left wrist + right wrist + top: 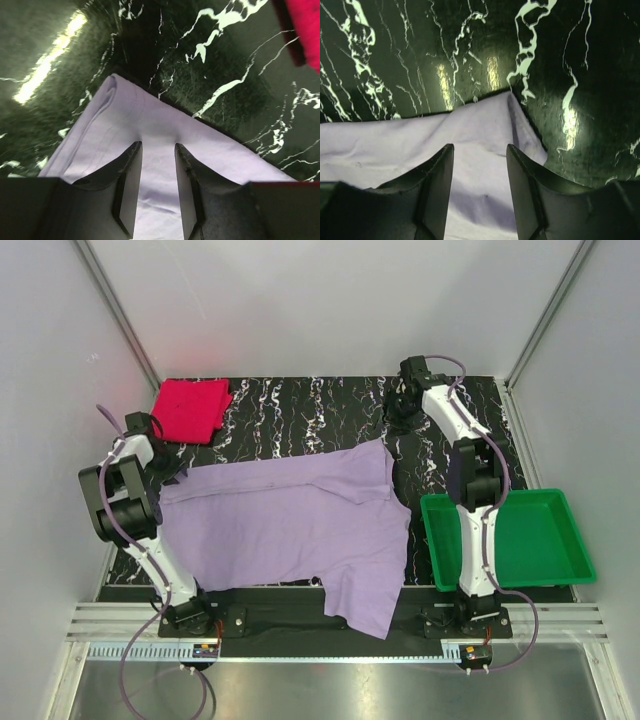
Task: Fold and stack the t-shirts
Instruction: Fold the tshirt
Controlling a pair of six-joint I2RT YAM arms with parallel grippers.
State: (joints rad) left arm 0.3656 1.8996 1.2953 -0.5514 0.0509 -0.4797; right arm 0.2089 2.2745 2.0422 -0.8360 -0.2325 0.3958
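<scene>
1. Lavender t-shirt [290, 520] lies spread open across the middle of the table [300, 405], not yet folded. Its long axis runs left-right in the top view, and one flap hangs over the near edge.
2. Pink-red t-shirt [190, 408] is a folded square at the far-left corner, apart from the lavender one. Likely the stack spot.
3. Left gripper [157, 146]: jaws apart, nothing pinched. It sits over the shirt's left end, with the cloth corner just ahead of the fingertips.
4. Right gripper [480, 147]: jaws apart, empty. It's over the far-right corner, whose tip lies just ahead and slightly right of the gap.
5. Key relation: each arm is nearest its own end of the long axis, both on the far edge. My read is that the next move is a two-corner pinch, then drawing that edge toward the near side.
6. Green tray [530, 540] sits just beside the shirt's right edge, not involved.
</scene>
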